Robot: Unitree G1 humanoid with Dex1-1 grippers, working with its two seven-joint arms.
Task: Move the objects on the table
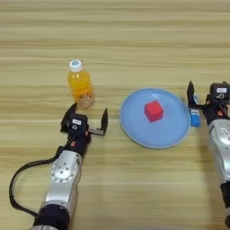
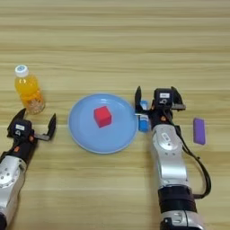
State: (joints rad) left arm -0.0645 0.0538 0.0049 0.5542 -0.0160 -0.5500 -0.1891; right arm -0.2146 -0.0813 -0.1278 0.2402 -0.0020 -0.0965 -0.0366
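Closest to me are both my forearms, stretched out over the counter, one on each side of the blue plate.

Left hand is parked just on the near side of the orange drink bottle, fingers spread wide and holding nothing. It's not touching the bottle, just lined up below it, so my guess is that's the thing I'd go for next on that side. Bottle's standing upright, white cap on, over on the left.

Right hand sits right at the plate's right rim, fingers apart too. There's a small blue-and-white thing lying beside the near finger, against the plate edge. I can't tell what it is, or whether I'm actually touching it. Doesn't look gripped.

Red cube is sitting on the plate, roughly in the middle, nothing near it. Purple oblong block lies flat to the right of my right arm, well apart from the plate.

Count: one bottle, one cube, one purple block, one plate, one little blue thing, two open hands.
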